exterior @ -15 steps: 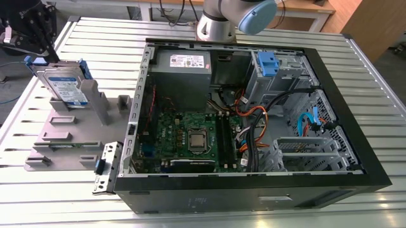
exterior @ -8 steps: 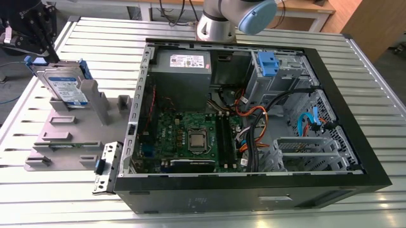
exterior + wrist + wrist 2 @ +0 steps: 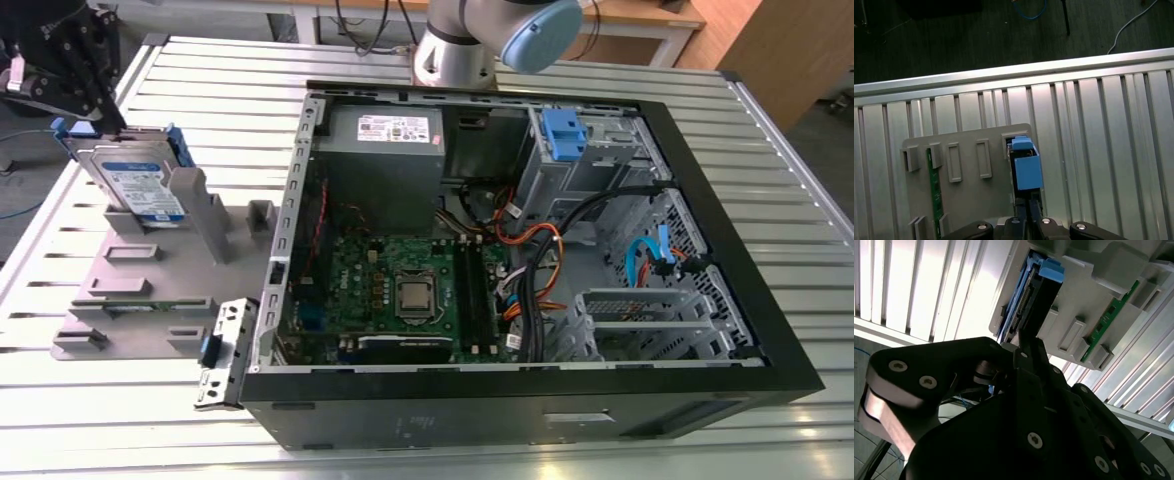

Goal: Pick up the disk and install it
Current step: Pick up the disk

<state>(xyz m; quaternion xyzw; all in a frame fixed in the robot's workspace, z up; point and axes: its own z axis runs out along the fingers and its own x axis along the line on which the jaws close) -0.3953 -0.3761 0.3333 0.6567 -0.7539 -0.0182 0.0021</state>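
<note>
Disk [image 3: 134,185] stands on edge in a slot of a grey holder block [image 3: 147,290], label side facing the exterior camera; the block sits on the ribbed metal worktop [image 3: 120,420] at the exterior view's left, just beside the case. Blue carrier rails run along the disk's edges, and one blue end piece pokes out at its upper far corner. Gripper [image 3: 100,118], black, hangs over that far upper end of the disk, very near or touching it; contact is not clear. In the first wrist view the gripper [image 3: 1029,207] sits right above the blue-capped edge of the disk [image 3: 1024,170], in line with it. In the second wrist view the gripper [image 3: 1024,342] reaches toward the disk's [image 3: 1036,300] narrow end. Whether the fingers are clenched on the disk or released cannot be told. A green circuit strip [image 3: 932,185] lies in another slot of the block, well apart from the disk. Inside the case: motherboard [image 3: 400,290] on the floor, grey power supply [image 3: 387,140] at the far wall, and a bare blue bracket [image 3: 561,135] in the drive cage.
</note>
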